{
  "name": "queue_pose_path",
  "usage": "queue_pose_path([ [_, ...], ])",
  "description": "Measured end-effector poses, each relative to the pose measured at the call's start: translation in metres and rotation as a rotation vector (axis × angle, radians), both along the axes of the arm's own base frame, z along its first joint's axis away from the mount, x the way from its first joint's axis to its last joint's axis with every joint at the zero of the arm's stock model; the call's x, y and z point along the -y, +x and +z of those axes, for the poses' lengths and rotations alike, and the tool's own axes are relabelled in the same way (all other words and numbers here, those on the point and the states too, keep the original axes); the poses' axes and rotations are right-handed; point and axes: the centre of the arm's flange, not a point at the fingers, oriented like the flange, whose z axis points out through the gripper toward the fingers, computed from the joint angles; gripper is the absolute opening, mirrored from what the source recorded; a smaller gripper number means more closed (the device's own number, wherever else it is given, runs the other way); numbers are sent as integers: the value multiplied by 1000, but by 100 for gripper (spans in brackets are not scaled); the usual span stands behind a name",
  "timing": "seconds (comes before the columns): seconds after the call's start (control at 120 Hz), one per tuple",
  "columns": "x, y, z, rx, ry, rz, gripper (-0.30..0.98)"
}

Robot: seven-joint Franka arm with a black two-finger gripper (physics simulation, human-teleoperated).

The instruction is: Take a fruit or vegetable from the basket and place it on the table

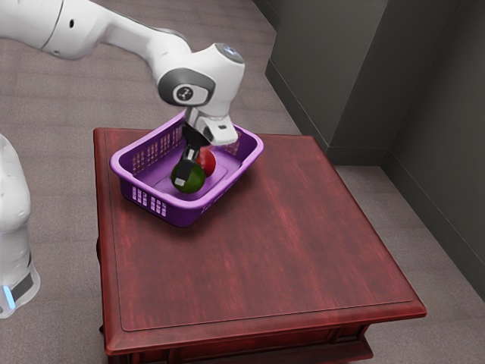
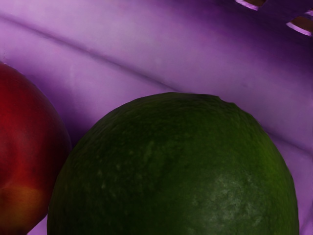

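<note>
Down in the purple basket [image 1: 115,163], the gripper [image 1: 186,179] is at the green fruit [image 1: 194,179]; I can't tell whether its fingers [image 1: 179,182] grip it. The 1 red fruit [image 1: 207,162] lies beside it, at the tabletop's [image 1: 273,250] far side, toward the exterior view's left.

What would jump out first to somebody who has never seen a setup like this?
Probably the bright purple basket, standing out against the dark red table near its far edge. Next, the big white arm, coming in from the exterior view's upper left, its black end effector down in the basket at a round green fruit. A red fruit beside the green one adds another splash of colour.
</note>
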Motion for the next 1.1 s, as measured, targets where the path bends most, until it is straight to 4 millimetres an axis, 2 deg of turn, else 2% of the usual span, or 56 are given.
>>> queue_pose_path([
  [0.2, 3, 9, 31, 67, 13, 2, 32],
  [0.425, 3, 27, 86, 179, 26, 7, 32],
  [0.517, 3, 34, 97, 200, 26, 9, 33],
  [0.608, 4, 45, 98, 204, 23, 9, 33],
  [0.725, 16, 68, 97, 206, 15, -10, 31],
  [0.908, 24, 119, 89, 205, -13, -21, 30],
  [1.1, 23, 170, 71, 196, -44, -17, 30],
])
